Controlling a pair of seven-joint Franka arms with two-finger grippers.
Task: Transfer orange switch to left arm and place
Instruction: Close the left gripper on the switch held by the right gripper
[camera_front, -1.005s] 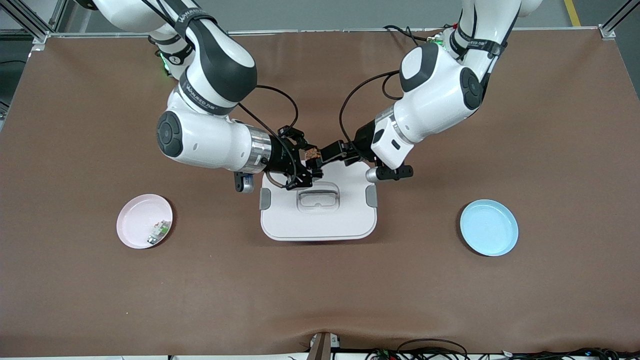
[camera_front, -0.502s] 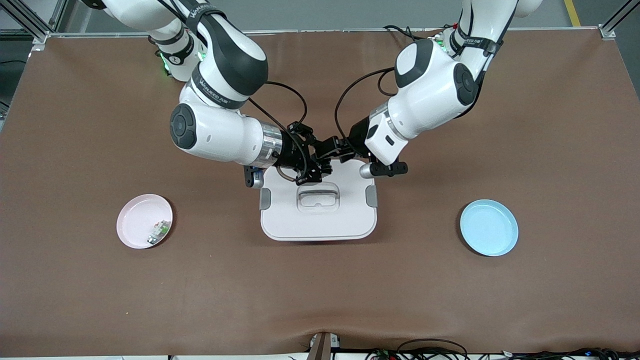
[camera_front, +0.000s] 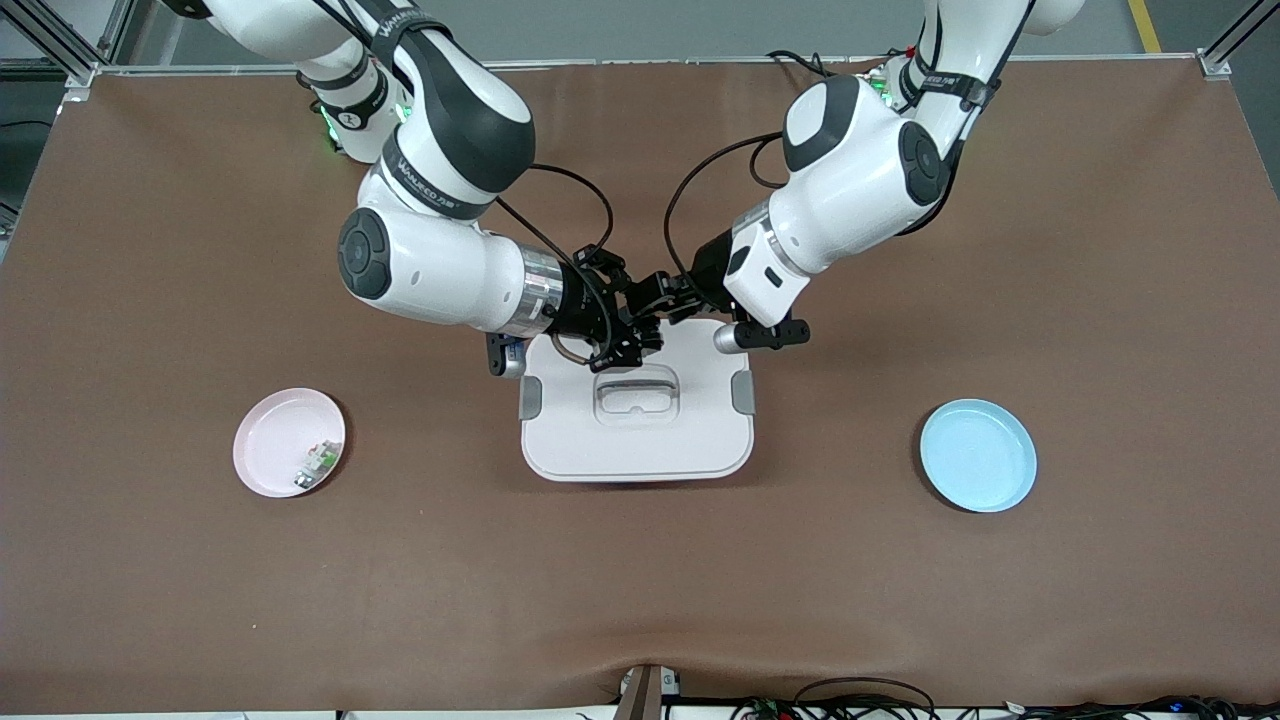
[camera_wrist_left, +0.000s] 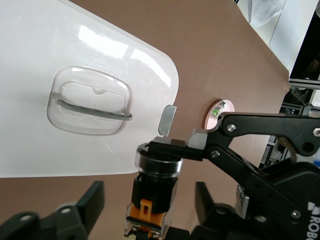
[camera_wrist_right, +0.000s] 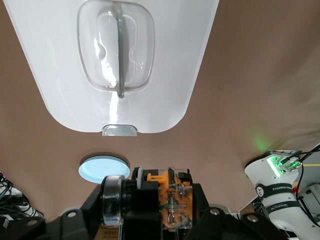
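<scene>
Orange switch (camera_wrist_left: 150, 200) hangs over the white box (camera_front: 636, 440), clamped in the right gripper (camera_wrist_left: 172, 150) fingers, while the left gripper (camera_wrist_left: 147, 212) fingers stand apart around it, the handover mid-way, the blue plate (camera_front: 978, 455) empty.

Right gripper (camera_front: 632, 322) and left gripper (camera_front: 655, 300) meet over the box (camera_front: 640, 440).

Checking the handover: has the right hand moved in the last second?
Yes. The right hand has shifted toward the left arm's end, farther over the box edge, meeting the left hand there.
</scene>
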